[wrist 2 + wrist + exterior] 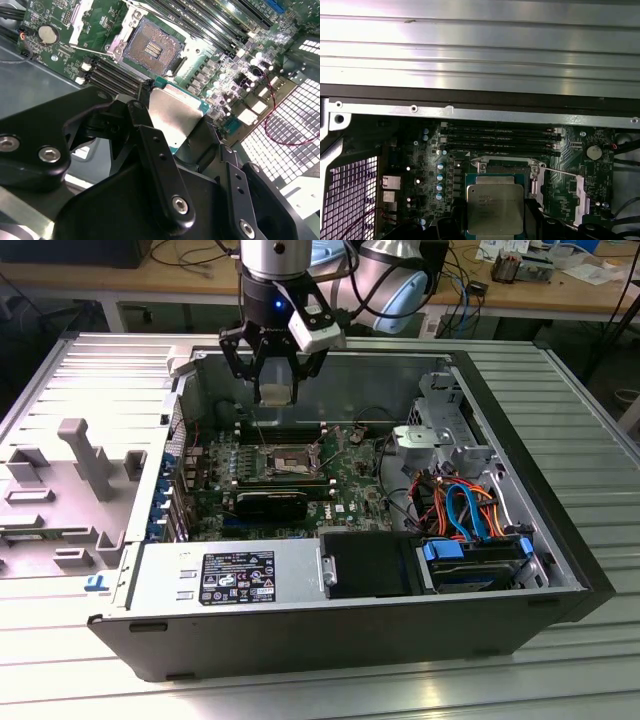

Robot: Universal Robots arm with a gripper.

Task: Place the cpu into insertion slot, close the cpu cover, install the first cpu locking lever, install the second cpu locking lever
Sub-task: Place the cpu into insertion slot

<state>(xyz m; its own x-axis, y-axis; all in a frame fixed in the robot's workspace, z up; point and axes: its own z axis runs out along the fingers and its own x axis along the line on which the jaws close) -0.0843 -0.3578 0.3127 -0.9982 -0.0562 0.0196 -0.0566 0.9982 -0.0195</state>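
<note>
Gripper [277,380] hangs over the open computer case [300,640], jaws clenched on the cpu [175,112]. They grasp it by two opposite edges, and its dull silver top shows in both wrist views. In the exterior view the chip is held clear of the board, at about twelve o'clock from the insertion slot [291,459] and apart from it. The slot lies uncovered on the green motherboard [350,490], its dark contact field bare in the second wrist view, with a thin metal lever [92,50] reaching out beside it. In the exterior view, black memory slots [285,427] run just beyond the socket at twelve o'clock and a long black block [270,505] lies at six o'clock. The power supply [230,575] sits near seven o'clock, and blue and orange cables [465,505] lie around four o'clock.
</note>
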